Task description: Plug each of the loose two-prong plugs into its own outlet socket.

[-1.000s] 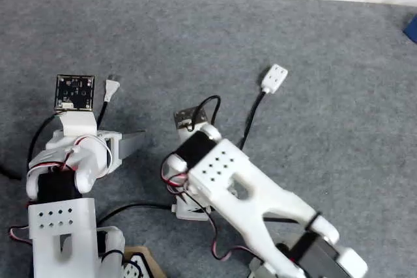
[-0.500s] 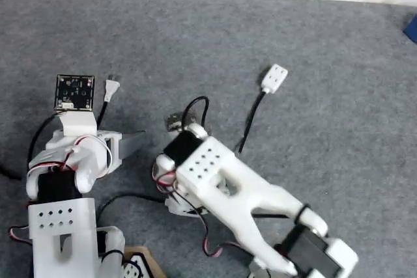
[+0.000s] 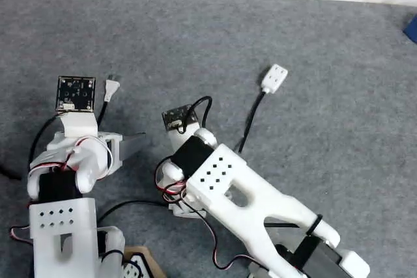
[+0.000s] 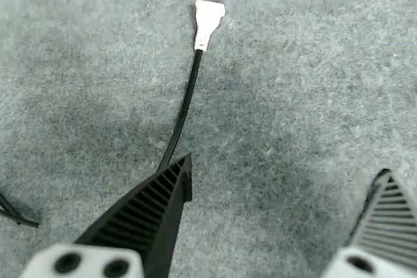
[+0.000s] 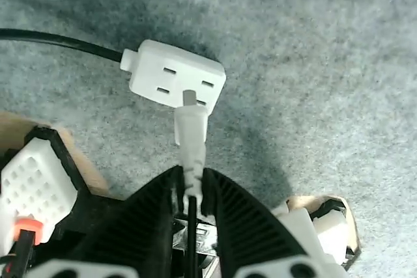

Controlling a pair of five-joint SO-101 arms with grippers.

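Two white arms stand at the grey desk point(image 3: 339, 43): the left arm point(image 3: 85, 157) and the right arm point(image 3: 215, 170). I count two two-prong plugs, the loose plug point(image 4: 209, 16) and the held plug point(image 5: 191, 136), pinched in the right pincer point(image 5: 190, 177). There are two white outlet blocks, the far outlet block point(image 3: 274, 79) and the near outlet block point(image 5: 176, 74).

My high camera looks down over the carpet point(image 3: 326, 43). Both wrist cameras face it closely; the plug point(image 4: 209, 16) ahead of the left gripper point(image 4: 287, 168) shows from high too.
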